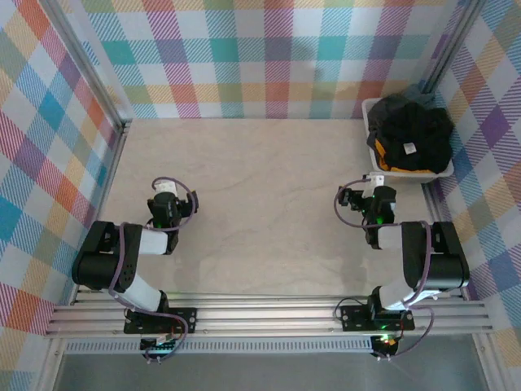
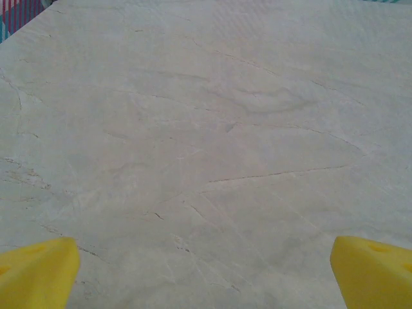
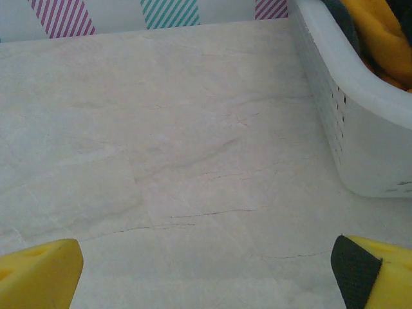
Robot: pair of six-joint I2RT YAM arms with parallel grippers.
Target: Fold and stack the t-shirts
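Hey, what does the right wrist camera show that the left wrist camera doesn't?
Right wrist, not left: the white tub at the right edge, holding an orange-yellow t-shirt. Left wrist, not right: a broader stretch of tabletop running to the far wall. Both: the pale veined tabletop, a bit of striped wall at the top, and yellow jaws set wide apart in the bottom corners, nothing between them.

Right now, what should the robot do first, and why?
Probably reach the right pincer to the tub and grab the black shirt on top: no shirt lies out on the table yet, and that open pincer is nearest.
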